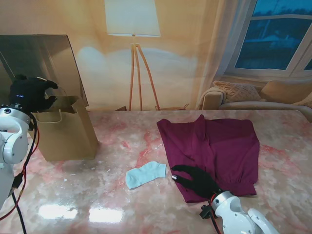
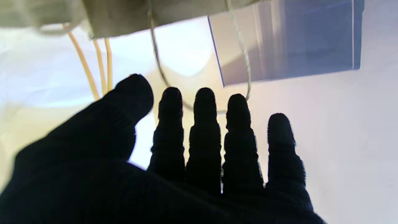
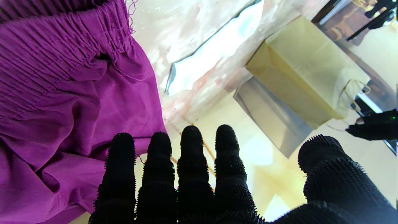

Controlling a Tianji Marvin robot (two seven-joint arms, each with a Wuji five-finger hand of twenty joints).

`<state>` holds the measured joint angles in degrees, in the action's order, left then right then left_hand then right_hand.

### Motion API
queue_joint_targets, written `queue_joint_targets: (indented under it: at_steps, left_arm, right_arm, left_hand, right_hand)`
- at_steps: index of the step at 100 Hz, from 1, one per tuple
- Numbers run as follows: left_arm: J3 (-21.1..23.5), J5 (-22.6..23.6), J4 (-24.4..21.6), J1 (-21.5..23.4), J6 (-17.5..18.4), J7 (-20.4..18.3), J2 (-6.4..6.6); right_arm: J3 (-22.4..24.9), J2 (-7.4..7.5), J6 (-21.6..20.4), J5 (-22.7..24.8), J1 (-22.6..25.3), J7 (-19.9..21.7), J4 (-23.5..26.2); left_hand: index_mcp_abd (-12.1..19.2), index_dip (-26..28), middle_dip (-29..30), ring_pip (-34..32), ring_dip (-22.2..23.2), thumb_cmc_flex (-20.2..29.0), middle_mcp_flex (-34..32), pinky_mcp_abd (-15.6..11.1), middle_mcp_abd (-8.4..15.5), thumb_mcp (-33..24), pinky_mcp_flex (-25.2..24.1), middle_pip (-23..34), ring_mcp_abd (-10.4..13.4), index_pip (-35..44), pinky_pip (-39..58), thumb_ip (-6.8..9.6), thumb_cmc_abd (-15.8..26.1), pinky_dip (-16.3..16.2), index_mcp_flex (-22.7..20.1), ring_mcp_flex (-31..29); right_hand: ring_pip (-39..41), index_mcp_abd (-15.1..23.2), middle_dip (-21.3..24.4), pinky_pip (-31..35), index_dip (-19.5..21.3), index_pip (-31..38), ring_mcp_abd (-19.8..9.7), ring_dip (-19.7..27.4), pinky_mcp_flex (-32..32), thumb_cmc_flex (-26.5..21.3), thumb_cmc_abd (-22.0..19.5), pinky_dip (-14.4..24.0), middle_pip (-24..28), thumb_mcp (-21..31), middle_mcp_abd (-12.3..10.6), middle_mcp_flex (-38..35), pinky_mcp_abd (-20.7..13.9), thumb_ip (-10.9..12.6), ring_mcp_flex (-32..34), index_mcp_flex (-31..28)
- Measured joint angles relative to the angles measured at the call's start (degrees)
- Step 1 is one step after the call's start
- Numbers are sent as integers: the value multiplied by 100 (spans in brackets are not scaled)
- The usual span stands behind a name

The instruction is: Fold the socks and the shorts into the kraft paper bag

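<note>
The stand's view shows our pink marbled table top (image 1: pixel 122 195) with the wide magenta cloth shorts (image 1: pixel 214 146) spread flat on its right half, their gathered waistband nearest to us. The upright brown kraft paper bag (image 1: pixel 66 134) stands well apart at the far left, mouth open upward. Between them, just beside the shorts' left edge, lies one small pale blue sock (image 1: pixel 145 174); we see no second sock. Our right hand (image 1: pixel 197 179) hovers above the waistband corner with its black-gloved fingers spread and nothing held; the wrist view shows those fingers (image 3: pixel 191 155) straight and apart over the cloth's edge. Our left hand (image 1: pixel 30 93) sits at the bag's rim beside a cord handle (image 2: pixel 242 53), fingers extended and apart, holding nothing that we can see. We judge the shorts to be light, limp and prone to bunching, so the elastic waistband is the firmest place to pinch. The sock should be soft and very light, best taken at its cuff.
</note>
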<state>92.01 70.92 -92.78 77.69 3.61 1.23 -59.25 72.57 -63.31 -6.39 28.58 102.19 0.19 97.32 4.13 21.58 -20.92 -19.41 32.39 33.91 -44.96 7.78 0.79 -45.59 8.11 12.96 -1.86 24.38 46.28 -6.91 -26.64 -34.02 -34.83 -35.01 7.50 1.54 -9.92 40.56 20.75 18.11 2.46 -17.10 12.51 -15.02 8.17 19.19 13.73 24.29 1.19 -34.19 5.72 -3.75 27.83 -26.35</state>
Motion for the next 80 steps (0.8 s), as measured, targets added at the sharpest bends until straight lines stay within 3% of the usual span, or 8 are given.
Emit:
queue_joint_targets:
  at_steps: [23,37,44,51,67,80]
  left_arm:
    - [85,280,-1243,859,6,67,-33]
    - [-86,322,-1487,1304,-57,816,-77]
    - [-175,195,-1636,1540,-88,885,-111]
    - [-306,100,-1776,1782,-100,934,-134]
    - [-913,-73,-1623,2109,-169,1558,-143]
    - [-1418,-302,-1004,2077,-149,1621,-161]
  right_arm:
    - [-2,0,-5,7,0,0,-1]
    - [-1,0,-6,22,7,-10,2]
    - [5,0,-10,32,20,-11,9]
    - [9,1,-18,45,32,-14,12]
    - [3,2,-20,47,41,-13,9]
    - [-24,7,-20,39,36,4,1]
  left_hand:
    - [41,0,58,151,-249,365,0,-71,-1,567,128,-10,-1,-3,-192,0,302,150,-205,-1]
    - [92,131,58,170,-320,643,-9,-78,-1,831,143,-48,-1,-3,-245,0,308,225,-284,-3]
    - [163,221,58,172,-344,828,-20,-68,-1,1170,144,-49,-1,-3,-265,0,352,227,-349,-11]
    - [424,369,57,173,-345,1348,-80,0,-1,1727,116,-49,-1,267,-318,0,395,227,-579,-14]
    - [648,483,-174,174,-267,1738,-374,70,-4,2022,58,52,-54,692,-348,0,433,229,-681,-27]
    - [604,483,-262,173,-196,1647,-374,128,-4,1896,57,53,-56,743,-348,0,295,229,-695,-178]
  right_hand:
    - [0,0,0,0,0,0,1,0,0,0,0,0,0,0,0,0,0,0,0,0]
    - [0,0,0,0,0,0,1,0,0,0,0,0,0,0,0,0,0,0,0,0]
    - [0,0,0,0,0,0,2,0,0,0,0,0,0,0,0,0,0,0,0,0]
    - [0,0,0,0,0,0,2,0,0,0,0,0,0,0,0,0,0,0,0,0]
    - [0,0,0,0,0,0,2,0,0,0,0,0,0,0,0,0,0,0,0,0]
    - [0,0,-1,0,0,0,2,0,0,0,0,0,0,0,0,0,0,0,0,0]
